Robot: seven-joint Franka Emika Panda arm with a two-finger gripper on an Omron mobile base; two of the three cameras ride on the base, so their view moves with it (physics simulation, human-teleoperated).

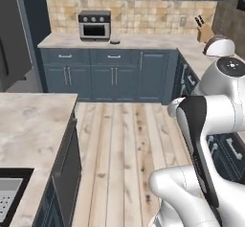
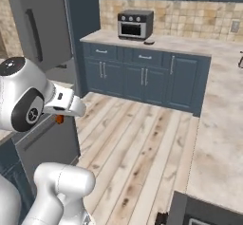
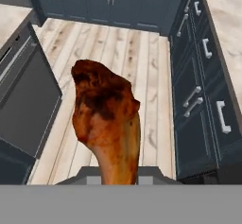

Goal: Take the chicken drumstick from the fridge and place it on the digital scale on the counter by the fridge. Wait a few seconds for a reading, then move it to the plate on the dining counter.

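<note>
The chicken drumstick point(image 3: 106, 114), orange-brown with a dark charred top, stands up from my gripper point(image 3: 118, 173), which is shut on its thin lower end. It hangs over the wooden floor. In the right base view a small orange bit of the drumstick point(image 2: 59, 119) peeks out under my white hand. The grey fridge point(image 2: 38, 24) stands at the far left, its upper door open. On the counter point(image 1: 143, 41) beside the toaster oven lies a small dark flat digital scale point(image 1: 114, 41) point(image 2: 149, 42). The dining counter point(image 1: 33, 125) is at my left, its dark side point(image 3: 23, 100) close to the drumstick. The plate is out of view.
A grey toaster oven point(image 1: 94, 25) sits on the back counter. A sink point(image 1: 9, 192) is set in the dining counter. Another counter run with dark drawers point(image 3: 203, 76) lines the right side. A knife block point(image 1: 206, 29) stands in the far corner. Wooden floor point(image 1: 124, 140) lies open between.
</note>
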